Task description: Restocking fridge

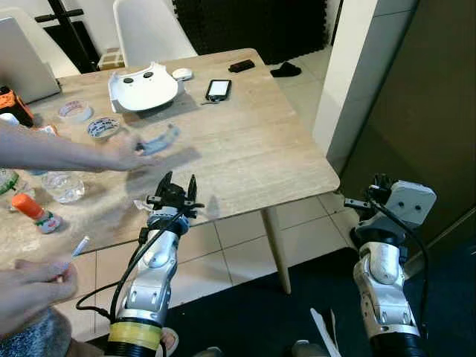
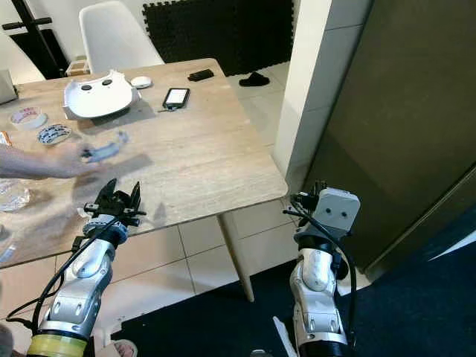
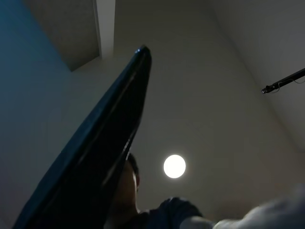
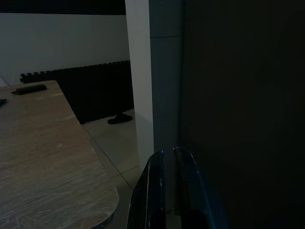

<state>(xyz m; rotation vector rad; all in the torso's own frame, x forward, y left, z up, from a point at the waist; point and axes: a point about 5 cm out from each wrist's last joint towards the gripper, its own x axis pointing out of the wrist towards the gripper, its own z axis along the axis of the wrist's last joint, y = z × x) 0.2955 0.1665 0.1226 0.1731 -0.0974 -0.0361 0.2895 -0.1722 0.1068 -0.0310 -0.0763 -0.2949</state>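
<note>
My left gripper [image 1: 178, 183] is raised at the near edge of the wooden table [image 1: 245, 149], fingers pointing forward and open with nothing between them. In the left wrist view a black finger [image 3: 109, 138] shows against the ceiling. A person's hand [image 1: 119, 152] reaches over the table just beyond it, holding a pale blue object [image 1: 160, 140]. A bottle with an orange cap [image 1: 33, 210] lies at the table's left, beside a clear container [image 1: 63, 186]. My right gripper [image 4: 167, 160] is shut, held low near the tall dark fridge front [image 1: 416, 111].
On the table are a white moulded device [image 1: 145, 88], a phone [image 1: 219, 89], two tape rolls [image 1: 89, 119] and a small black item [image 1: 242, 65]. White chair [image 1: 149, 30] behind. A person's second hand [image 1: 33, 286] is at the lower left. A white pillar [image 1: 357, 82] stands between table and fridge.
</note>
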